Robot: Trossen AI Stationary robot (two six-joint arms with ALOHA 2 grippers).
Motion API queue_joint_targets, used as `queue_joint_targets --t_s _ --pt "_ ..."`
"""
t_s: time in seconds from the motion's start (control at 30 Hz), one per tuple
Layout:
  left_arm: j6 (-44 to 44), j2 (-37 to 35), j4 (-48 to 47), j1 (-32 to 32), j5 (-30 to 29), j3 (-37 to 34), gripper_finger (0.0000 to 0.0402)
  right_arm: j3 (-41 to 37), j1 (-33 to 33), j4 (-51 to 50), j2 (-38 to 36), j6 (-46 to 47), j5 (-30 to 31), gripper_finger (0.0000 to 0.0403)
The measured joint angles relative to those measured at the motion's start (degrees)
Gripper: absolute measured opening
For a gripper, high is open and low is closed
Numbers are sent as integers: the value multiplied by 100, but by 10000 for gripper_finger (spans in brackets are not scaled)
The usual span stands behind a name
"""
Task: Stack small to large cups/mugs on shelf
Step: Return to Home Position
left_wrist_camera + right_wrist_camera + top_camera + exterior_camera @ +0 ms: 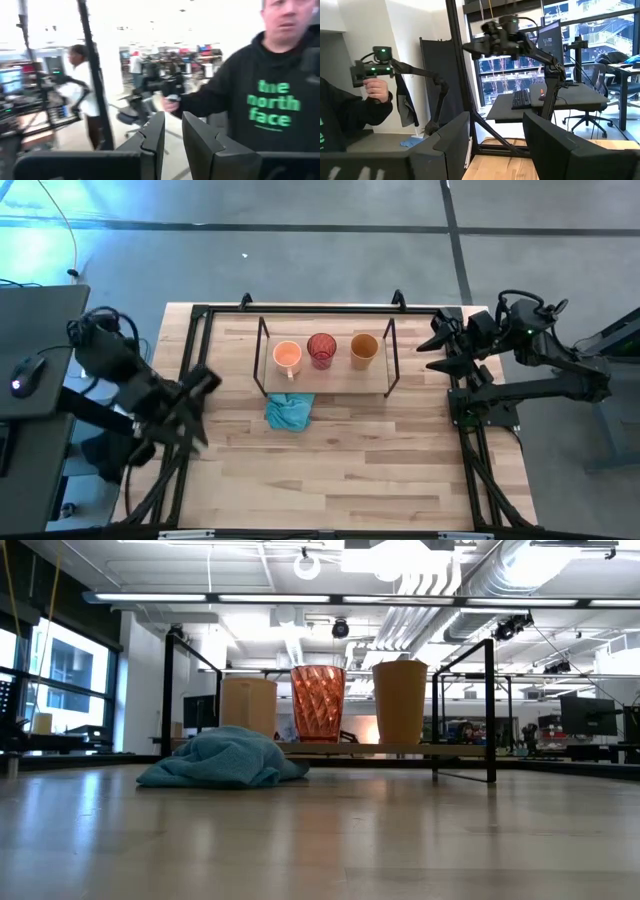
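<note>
Three cups stand upright in a row on the wood board of the black wire shelf [340,385]: a light orange mug [287,356] at the left, a red patterned cup [321,349] in the middle and an amber tumbler [364,350] at the right. The low view shows the mug [248,705], the red cup [318,703] and the tumbler [400,700] too. My left gripper [205,385] hovers over the table's left edge, raised, with its fingers slightly apart [173,142] and empty. My right gripper [436,350] is raised at the table's right edge, beside the shelf, open [497,145] and empty.
A crumpled teal cloth [289,411] lies on the table just in front of the shelf's left part, also in the low view [225,760]. A black frame [200,310] runs round the table's edges. A person in a dark hoodie [260,100] stands in front of the table.
</note>
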Motion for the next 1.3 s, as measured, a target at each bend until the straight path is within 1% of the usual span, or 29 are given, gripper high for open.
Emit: queue_joint_targets --t_s 0.13,0.3,0.5,0.77,0.93,1.2,1.3 --pt "-127 -491 241 445 -112 -540 55 0 0 2 13 -52 0 177" --pt "-228 -907 239 933 -129 -951 55 0 0 10 37 -151 0 177" --pt "-299 -1339 198 1353 -128 -1362 55 0 -2 11 66 -257 2 177" --pt "-435 -2139 212 1799 -179 -1993 55 0 -2 12 124 -259 2 177" --pt "-489 -2800 214 1914 -609 -2489 55 0 -2 26 193 -260 11 177" --pt "-491 -3981 248 1914 -1532 -3307 55 0 -2 174 371 -302 23 177" --pt "-492 -4400 260 1904 -1663 -3561 55 0 -2 260 462 -304 24 177"
